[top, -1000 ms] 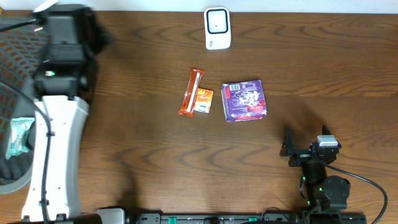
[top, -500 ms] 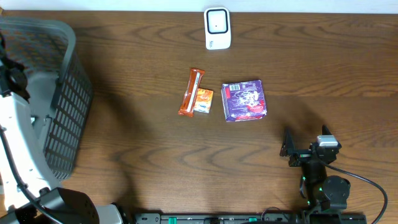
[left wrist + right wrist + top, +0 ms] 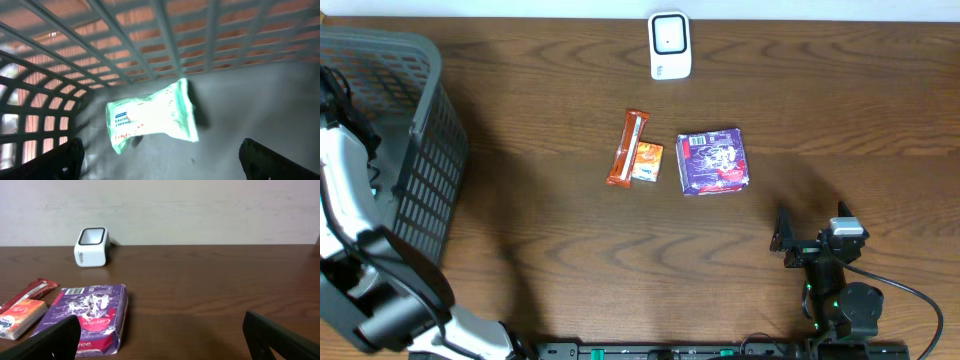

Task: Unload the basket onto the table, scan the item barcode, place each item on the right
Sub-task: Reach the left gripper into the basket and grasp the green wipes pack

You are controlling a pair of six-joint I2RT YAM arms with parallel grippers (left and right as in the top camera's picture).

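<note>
Dark wood-grain table (image 3: 550, 240) runs under everything, with a pale wall (image 3: 200, 210) behind it. From above, the grey lattice basket (image 3: 430, 150) is cut off by the left edge, and the white left arm (image 3: 345, 180) reaching in hides its floor. Only the blurred wrist view shows the glossy green wipes pack (image 3: 152, 117) lying there, its print partly readable. The left gripper (image 3: 160, 162) hangs over it, jaws spread fully wide and empty. The right gripper (image 3: 162, 342), equally wide and empty, sits near the front edge, with bare wood between it and the crinkled purple packet (image 3: 714, 161). Just left of that lie a small orange pack (image 3: 646, 162) and a slim orange bar (image 3: 629, 148), touching each other. A boxy white scanner (image 3: 670, 45) stands well apart by the far edge.
</note>
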